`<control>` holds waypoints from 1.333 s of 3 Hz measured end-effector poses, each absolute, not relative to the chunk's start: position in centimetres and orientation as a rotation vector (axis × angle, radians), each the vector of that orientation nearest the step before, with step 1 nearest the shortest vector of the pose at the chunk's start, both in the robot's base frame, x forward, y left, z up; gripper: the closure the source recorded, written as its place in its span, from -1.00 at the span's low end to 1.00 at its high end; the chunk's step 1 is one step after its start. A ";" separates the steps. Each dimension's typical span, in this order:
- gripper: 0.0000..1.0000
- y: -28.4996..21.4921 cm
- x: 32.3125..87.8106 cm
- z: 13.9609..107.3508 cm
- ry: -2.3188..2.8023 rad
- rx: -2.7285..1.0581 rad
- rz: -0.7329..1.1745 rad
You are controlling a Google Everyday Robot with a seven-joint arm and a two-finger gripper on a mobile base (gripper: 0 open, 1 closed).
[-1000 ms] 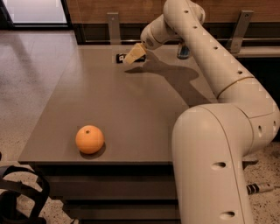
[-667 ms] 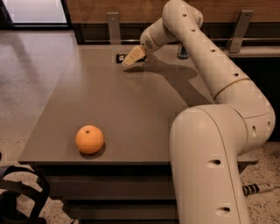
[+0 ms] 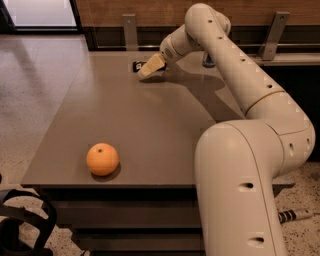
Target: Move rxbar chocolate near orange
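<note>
Rxbar chocolate lies just beside the claw, far across the table

Office-style break area, polished speckled floor, grey table, wood-panelled wall, claw at table's far edge.

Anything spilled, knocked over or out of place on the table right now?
Nothing stands out. The orange sits whole near the front-left corner of the table; the gripper is at the far edge, by the rxbar chocolate, mostly hiding it. No spills show.
</note>
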State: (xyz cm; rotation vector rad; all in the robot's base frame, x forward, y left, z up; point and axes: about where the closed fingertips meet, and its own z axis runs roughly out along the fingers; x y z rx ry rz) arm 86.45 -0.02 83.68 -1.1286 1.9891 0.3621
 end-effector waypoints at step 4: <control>-1.00 2.4 85.9 82.1 2.078 -1.165 0.465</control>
